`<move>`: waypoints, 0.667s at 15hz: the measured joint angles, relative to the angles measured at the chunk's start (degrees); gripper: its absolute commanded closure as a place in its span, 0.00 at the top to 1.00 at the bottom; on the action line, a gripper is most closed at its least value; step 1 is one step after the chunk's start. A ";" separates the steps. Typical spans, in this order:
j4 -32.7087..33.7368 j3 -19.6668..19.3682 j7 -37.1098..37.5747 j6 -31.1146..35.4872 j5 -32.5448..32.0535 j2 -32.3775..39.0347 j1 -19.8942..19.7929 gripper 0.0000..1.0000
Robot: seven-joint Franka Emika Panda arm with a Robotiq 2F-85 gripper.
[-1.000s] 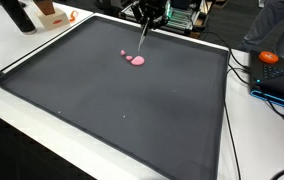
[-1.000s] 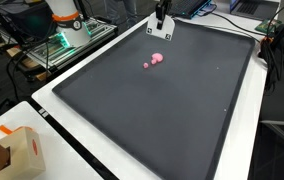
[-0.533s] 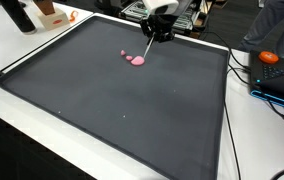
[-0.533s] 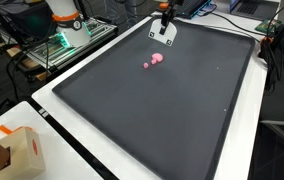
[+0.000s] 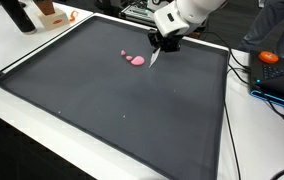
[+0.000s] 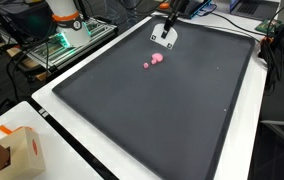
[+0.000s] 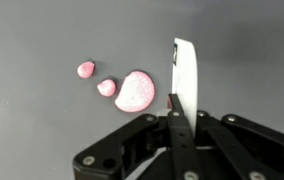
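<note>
My gripper (image 7: 174, 100) is shut on a thin white plate (image 7: 185, 72) that sticks out ahead of the fingers. Its free end hangs just right of a large pink blob (image 7: 135, 90) on the dark mat (image 7: 42, 130). Two smaller pink blobs (image 7: 107, 87) (image 7: 86, 69) lie in a row to the left of the large one. In both exterior views the gripper (image 5: 164, 42) (image 6: 167, 24) hovers near the mat's far edge, with the plate (image 5: 154, 58) (image 6: 164, 36) pointing down beside the pink blobs (image 5: 136, 60) (image 6: 157, 58).
The black mat (image 5: 122, 110) covers most of the white table. An orange object (image 5: 269, 57) and cables lie off one side. A cardboard box (image 6: 17, 150) sits at a near corner, and equipment with green lights (image 6: 62, 42) stands beyond the mat.
The arm has come down near the far edge. The plate's tip has gone from just above the large pink blob to its right side. The blobs have not moved.
</note>
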 measured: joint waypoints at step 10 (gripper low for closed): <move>3.16 -1.27 -0.08 -0.10 0.41 1.74 0.57 0.01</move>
